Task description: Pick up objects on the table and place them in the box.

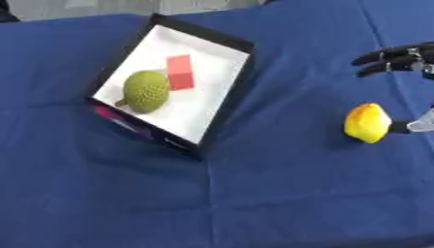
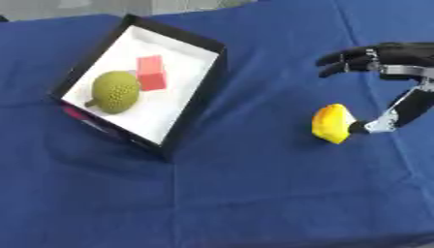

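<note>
- While the right hand (image 2: 373, 57) is reaching in from the right edge, its fingers are spread apart and lightly bent, holding nothing, with the thumb tip touching the right side of the yellow object (image 2: 332, 123).
- The yellow object is lying on the blue tablecloth (image 1: 280, 193), well to the right of the box (image 1: 222, 104); it is rounded, its long axis running roughly left-right in the view.
- The box, black-walled with a white floor, is sitting askew, its long axis running from upper right to lower left.
- Inside the box, a bumpy green fruit (image 1: 146, 91) is lying toward the lower left, with a red block (image 1: 179, 71) just beside it, toward the upper right.
</note>
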Controlling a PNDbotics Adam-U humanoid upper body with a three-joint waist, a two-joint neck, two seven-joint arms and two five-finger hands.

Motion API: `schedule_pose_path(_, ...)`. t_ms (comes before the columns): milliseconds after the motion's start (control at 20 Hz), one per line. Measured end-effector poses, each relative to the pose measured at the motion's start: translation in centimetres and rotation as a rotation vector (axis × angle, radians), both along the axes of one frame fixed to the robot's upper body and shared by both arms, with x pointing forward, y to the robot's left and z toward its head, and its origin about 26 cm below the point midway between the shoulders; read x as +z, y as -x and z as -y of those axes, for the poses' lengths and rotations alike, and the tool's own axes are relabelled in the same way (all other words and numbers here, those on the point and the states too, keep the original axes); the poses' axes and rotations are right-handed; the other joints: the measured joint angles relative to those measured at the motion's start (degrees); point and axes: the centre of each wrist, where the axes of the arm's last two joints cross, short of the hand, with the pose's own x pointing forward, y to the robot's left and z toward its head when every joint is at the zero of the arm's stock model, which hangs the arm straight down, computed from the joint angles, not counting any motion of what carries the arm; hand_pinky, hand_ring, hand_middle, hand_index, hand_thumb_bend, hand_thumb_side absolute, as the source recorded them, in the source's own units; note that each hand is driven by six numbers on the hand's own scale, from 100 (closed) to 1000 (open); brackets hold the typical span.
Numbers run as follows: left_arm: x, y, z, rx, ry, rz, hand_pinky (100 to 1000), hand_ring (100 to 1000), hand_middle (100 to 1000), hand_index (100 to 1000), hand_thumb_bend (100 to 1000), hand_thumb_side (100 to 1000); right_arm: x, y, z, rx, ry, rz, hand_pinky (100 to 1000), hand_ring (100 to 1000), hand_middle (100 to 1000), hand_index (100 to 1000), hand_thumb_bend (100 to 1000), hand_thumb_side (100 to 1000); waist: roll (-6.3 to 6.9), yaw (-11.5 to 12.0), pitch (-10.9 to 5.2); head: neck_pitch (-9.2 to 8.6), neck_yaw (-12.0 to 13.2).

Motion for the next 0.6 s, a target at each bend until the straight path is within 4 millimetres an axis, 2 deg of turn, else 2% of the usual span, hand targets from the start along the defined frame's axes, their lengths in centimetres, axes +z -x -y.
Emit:
schedule_pose_path(300, 0.0, 0.0, 0.0, -0.002, 0.000, -0.003, 627, 706, 737, 748, 100, 637, -1.7, -0.5, 0.2, -0.004, 0.040, 0.011, 1000, 1000, 855, 898, 453, 458, 0.00, 0.0, 0.00, 0.00, 0.0)
schedule_pose_path(600, -0.1, 0.0, 0.1, -0.004, 0.003, -0.006, 626, 705, 730, 746, 100, 636, -2.9, -0.7, 0.1, 0.010, 0.065, 0.011, 987, 858, 761, 899, 452, 462, 0.00, 0.1, 0.00, 0.00, 0.0)
